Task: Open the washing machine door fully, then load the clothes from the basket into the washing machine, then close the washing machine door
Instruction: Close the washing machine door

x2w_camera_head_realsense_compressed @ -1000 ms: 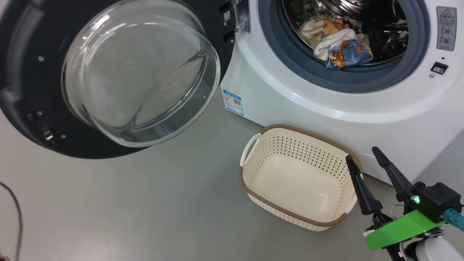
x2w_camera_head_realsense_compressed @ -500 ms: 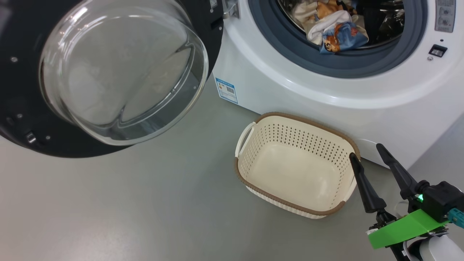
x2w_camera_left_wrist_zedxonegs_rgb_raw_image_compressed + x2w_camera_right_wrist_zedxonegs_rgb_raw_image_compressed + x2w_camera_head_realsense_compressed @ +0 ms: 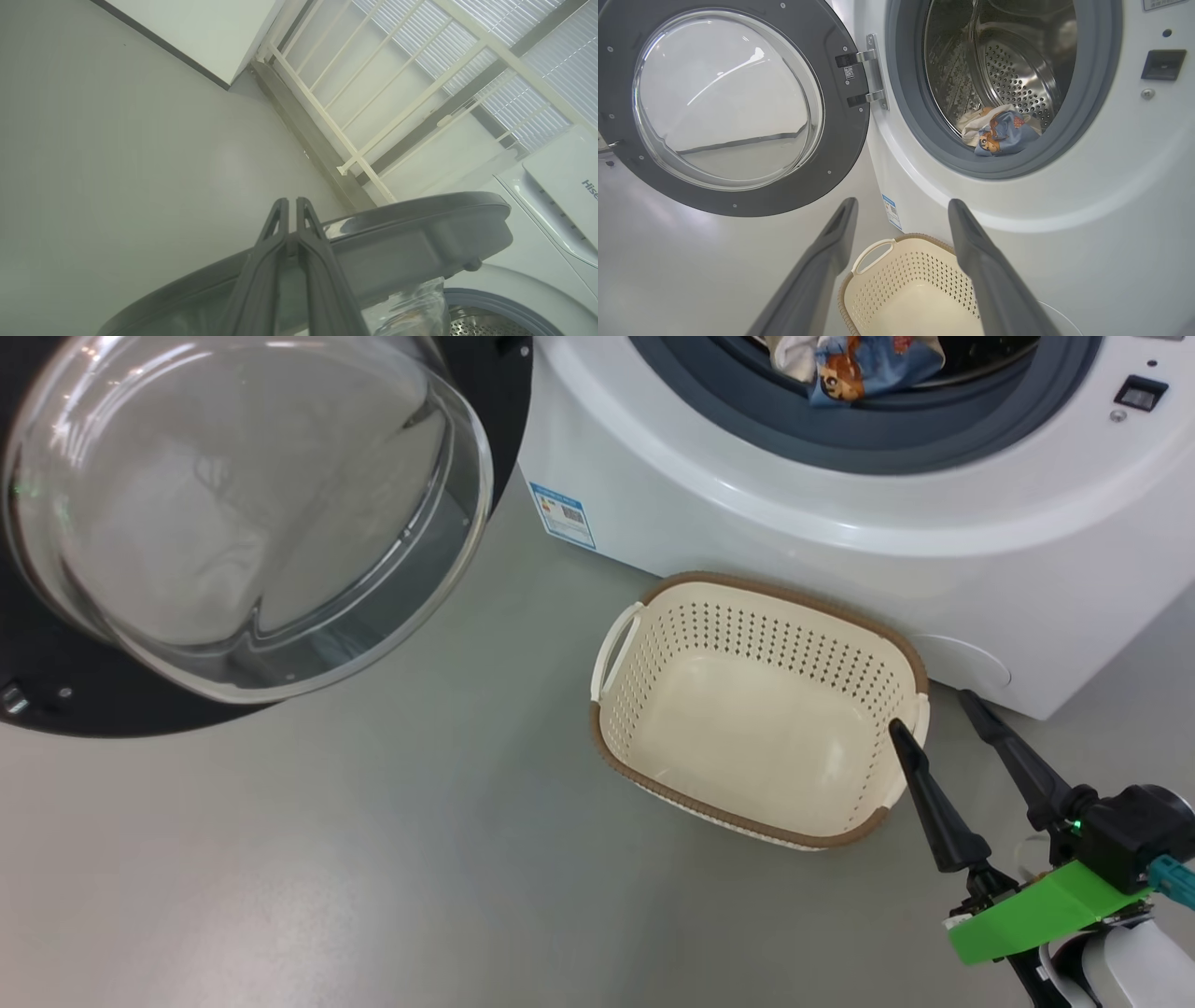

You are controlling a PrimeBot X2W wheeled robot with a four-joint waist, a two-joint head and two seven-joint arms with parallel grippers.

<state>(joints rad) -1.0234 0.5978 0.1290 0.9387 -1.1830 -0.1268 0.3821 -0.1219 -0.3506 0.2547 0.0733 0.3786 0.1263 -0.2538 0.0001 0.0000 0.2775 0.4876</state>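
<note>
The washing machine door [image 3: 93, 709] stands swung open at the left, its clear glass bowl [image 3: 243, 513] bulging toward me. The white washing machine [image 3: 747, 504] has the clothes [image 3: 859, 359] lying at the drum's mouth; in the right wrist view the clothes [image 3: 999, 135] rest low in the steel drum [image 3: 1008, 60]. The cream basket [image 3: 644, 593] sits on the floor before the machine, nothing in it. My right gripper [image 3: 931, 711] hangs open at the basket's right rim. My left gripper [image 3: 292, 205] is shut on nothing, in front of the door's grey edge [image 3: 420, 233].
Grey floor [image 3: 373, 859] spreads to the left and front of the basket. A blue label sticker [image 3: 560, 513] marks the machine's lower left corner. Behind the open door, a white railing [image 3: 355, 140] and window blinds [image 3: 537, 51] stand in the left wrist view.
The whole head view has shifted, so the machine, door and basket sit higher and further left in the picture. The right gripper keeps its place by the basket's rim.
</note>
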